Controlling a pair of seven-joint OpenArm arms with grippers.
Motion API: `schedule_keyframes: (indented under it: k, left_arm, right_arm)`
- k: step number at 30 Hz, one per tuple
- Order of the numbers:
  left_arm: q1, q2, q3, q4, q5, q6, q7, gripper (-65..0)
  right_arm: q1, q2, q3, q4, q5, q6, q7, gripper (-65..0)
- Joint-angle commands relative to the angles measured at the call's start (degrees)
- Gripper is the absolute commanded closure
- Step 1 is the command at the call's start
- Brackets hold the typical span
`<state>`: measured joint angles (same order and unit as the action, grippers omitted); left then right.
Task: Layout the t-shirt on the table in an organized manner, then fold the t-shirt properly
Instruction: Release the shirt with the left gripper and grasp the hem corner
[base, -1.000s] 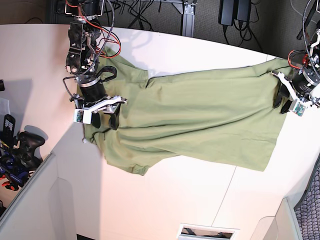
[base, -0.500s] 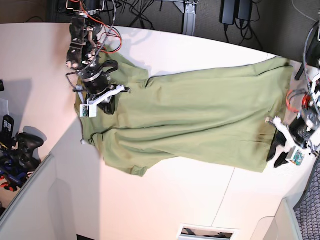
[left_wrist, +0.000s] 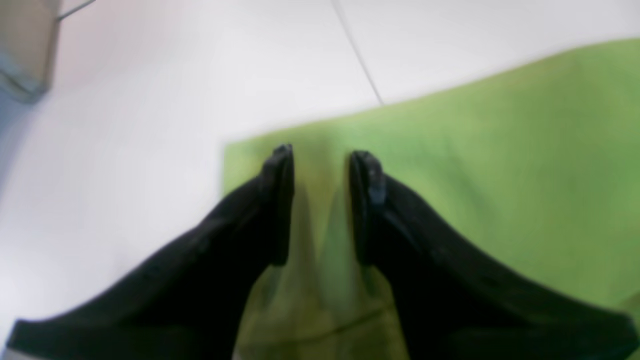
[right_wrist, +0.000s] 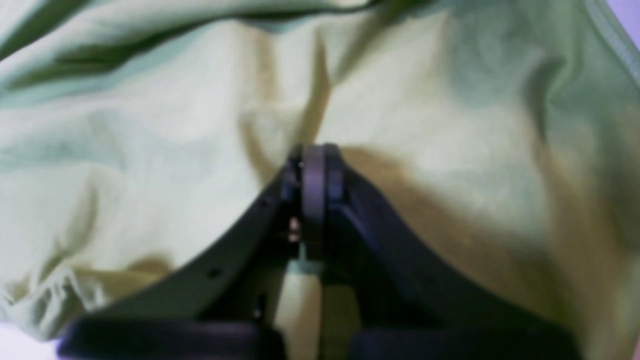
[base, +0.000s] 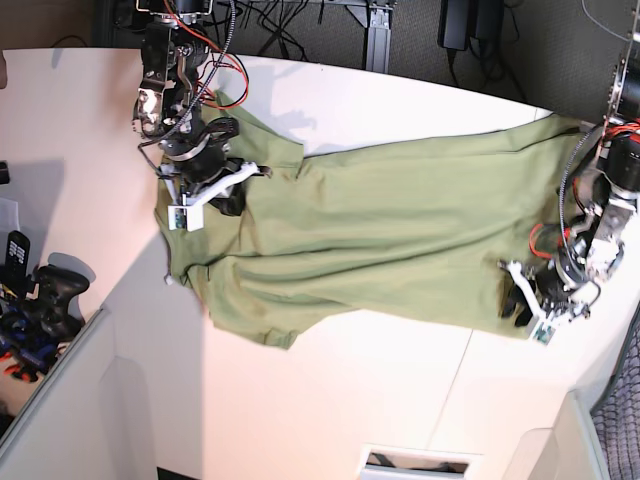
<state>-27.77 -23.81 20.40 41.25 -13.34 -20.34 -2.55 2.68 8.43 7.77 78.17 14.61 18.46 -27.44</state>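
Left gripper (left_wrist: 320, 200): fingers parted over the shirt's (base: 400, 240) corner near the seam (left_wrist: 357, 52). Right gripper (right_wrist: 314, 170): closed, pinching shirt fabric. Shirt lies spread across the white surface (base: 330, 400).

A black game controller (base: 55, 297) lies at the left edge of the base view, beside a clutter of small dark and coloured items too small to make out. Black cables (base: 300, 25) trail over the dark floor along the top, near a grey metal post (base: 377, 35) and two black power bricks (base: 468, 22). At the bottom edge sits a white-framed rectangular opening (base: 415, 464)
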Motion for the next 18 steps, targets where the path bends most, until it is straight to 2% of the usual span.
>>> schedule_keyframes:
  k: [1,12,14,18]
  left_arm:
    - [-1.27,-0.79,-0.07,0.61,0.37,0.22,-1.29,-22.8]
    - [5.42,-3.08,-0.24,2.82,1.60,0.26,-1.11,-22.8]
    - [6.32,-3.67,-0.81,4.90,1.60,1.44,-1.09,-22.8]
    - [6.97,-4.57,-1.73,9.40,1.57,2.80,-0.22,-22.8]
  right_arm:
    - [-0.72,0.28,0.07,0.76,-0.59,-0.02,-2.56,0.0]
    - [-12.48,0.48,0.09,14.27,-0.48,-0.02,-2.36,0.0]
    - [-13.62,0.48,0.09,16.79,-0.46,-0.02,-2.01,0.0]
    - [-12.83,0.44,0.15,20.46,-0.48,-0.07,1.99,0.0]
